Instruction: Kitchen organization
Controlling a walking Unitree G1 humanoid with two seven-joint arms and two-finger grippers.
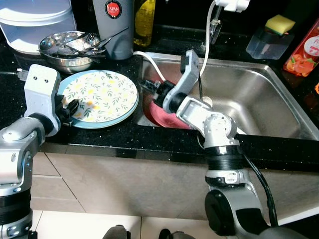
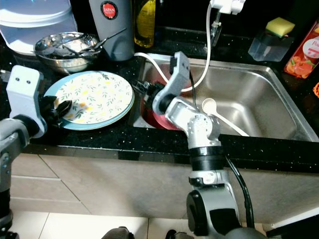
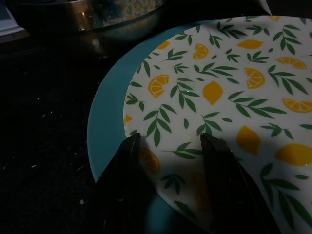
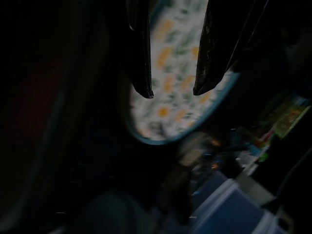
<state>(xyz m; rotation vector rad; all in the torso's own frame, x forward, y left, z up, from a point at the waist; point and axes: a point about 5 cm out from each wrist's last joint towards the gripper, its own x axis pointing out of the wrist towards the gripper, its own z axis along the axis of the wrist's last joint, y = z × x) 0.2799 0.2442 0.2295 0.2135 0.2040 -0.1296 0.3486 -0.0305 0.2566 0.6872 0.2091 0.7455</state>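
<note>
Left pincer (image 3: 170,141) reaches forward, fingers parted over the lemon plate's (image 1: 102,94) near rim — not gripping. Right pincer (image 1: 148,85), arm bent over the sink (image 1: 259,94) beside that plate, is open too.

left gripper (image 3: 168,146) parted, right gripper (image 4: 173,90) (parted too)

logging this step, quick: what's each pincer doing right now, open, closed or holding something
Left pincer: open, fingertips over the near rim of the lemon-print plate, holding nothing.
Right pincer: open, at the sink's left end, holding nothing.

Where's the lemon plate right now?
The lemon plate lies on the black counter left of the sink, in front of the steel bowl, with the left gripper at its near-left rim.
</note>
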